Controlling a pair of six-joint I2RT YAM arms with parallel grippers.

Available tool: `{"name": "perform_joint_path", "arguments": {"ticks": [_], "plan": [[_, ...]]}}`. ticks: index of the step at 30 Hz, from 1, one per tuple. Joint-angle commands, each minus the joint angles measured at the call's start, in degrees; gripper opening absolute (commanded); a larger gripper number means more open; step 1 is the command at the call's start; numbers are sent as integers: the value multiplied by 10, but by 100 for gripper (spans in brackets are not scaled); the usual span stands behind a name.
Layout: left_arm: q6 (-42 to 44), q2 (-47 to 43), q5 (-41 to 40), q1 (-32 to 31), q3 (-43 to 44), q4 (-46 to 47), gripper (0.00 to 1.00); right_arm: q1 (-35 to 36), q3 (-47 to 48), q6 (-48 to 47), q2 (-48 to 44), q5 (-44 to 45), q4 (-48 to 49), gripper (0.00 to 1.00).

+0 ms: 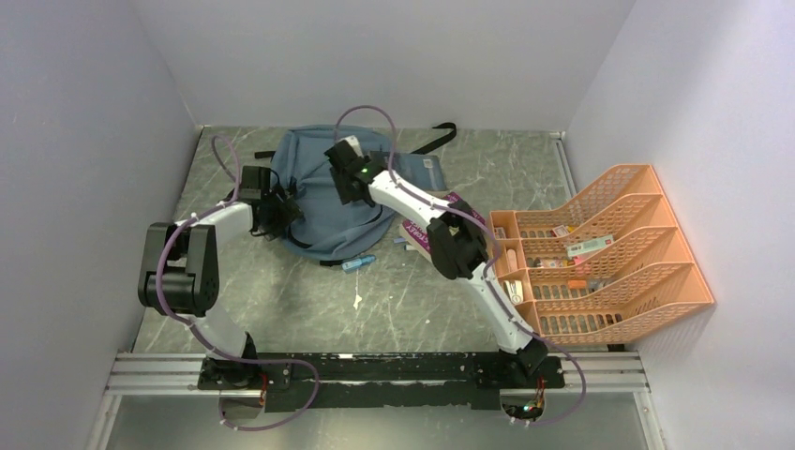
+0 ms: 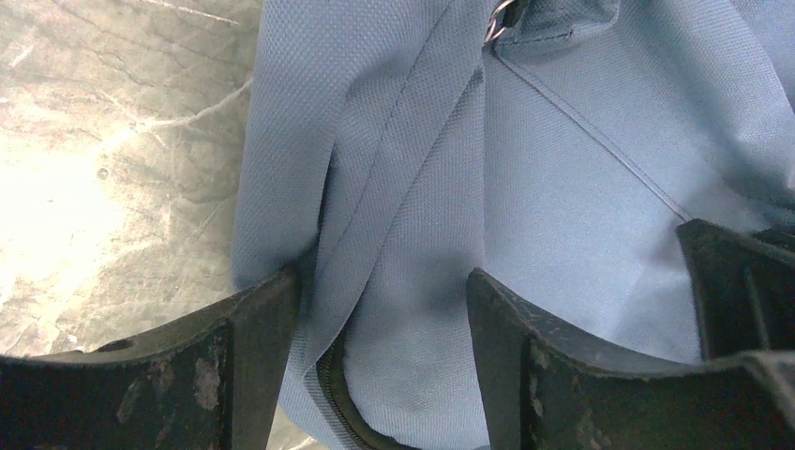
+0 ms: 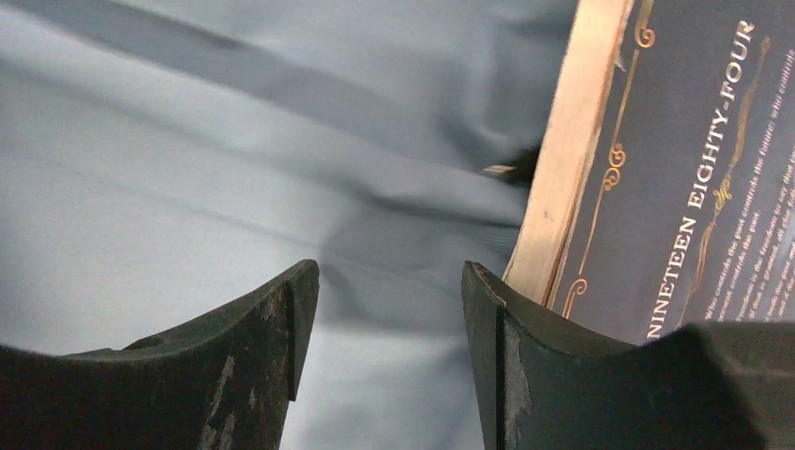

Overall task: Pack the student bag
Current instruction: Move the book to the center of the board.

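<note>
The student bag [image 1: 323,202], grey-blue fabric with black straps, lies flat at the back middle of the table. My left gripper [image 1: 281,212] is at its left edge. In the left wrist view the gripper [image 2: 384,281] is open, its fingers astride a fold of the bag [image 2: 562,187] beside a black zipper [image 2: 328,389]. My right gripper [image 1: 345,180] is over the bag's top part. In the right wrist view it [image 3: 389,272] is open and empty just above the bag fabric [image 3: 187,187]. A dark blue book [image 3: 694,187] titled Nineteen Eighty-Four lies by its right finger.
The dark book [image 1: 429,172] lies at the bag's right edge and a purple book [image 1: 419,231] lies under the right arm. A small blue item [image 1: 358,263] lies in front of the bag. An orange mesh tray rack [image 1: 647,202] holding several small items stands on the right.
</note>
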Motion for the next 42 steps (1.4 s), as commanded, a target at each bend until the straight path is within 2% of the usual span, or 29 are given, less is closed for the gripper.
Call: {"name": "perform_joint_path", "arguments": {"ticks": [1, 9, 15, 22, 24, 28, 34, 37, 42], "plan": [[0, 16, -22, -4, 0, -42, 72, -58, -58, -2, -53, 59, 1, 61], [3, 17, -22, -4, 3, -43, 72, -124, -151, 1, -120, 32, 21, 62], [6, 23, -22, -4, 7, -46, 71, -126, -216, 4, -212, -30, 60, 69], [10, 17, -22, -4, 12, -50, 71, -126, -282, 18, -311, -213, 26, 69], [10, 14, -22, -4, 13, -52, 71, -126, -323, 29, -344, -258, 22, 66], [12, 8, -22, -4, 15, -55, 71, -126, -428, 42, -408, -316, 19, 60], [13, 6, -22, -4, 18, -54, 71, -120, -535, 51, -463, -401, 45, 56], [13, 6, -22, -4, 16, -54, 71, -117, -555, 51, -441, -374, 51, 56], [13, 6, -22, -4, 17, -55, 71, -104, -544, 43, -398, -172, 23, 56]]}}
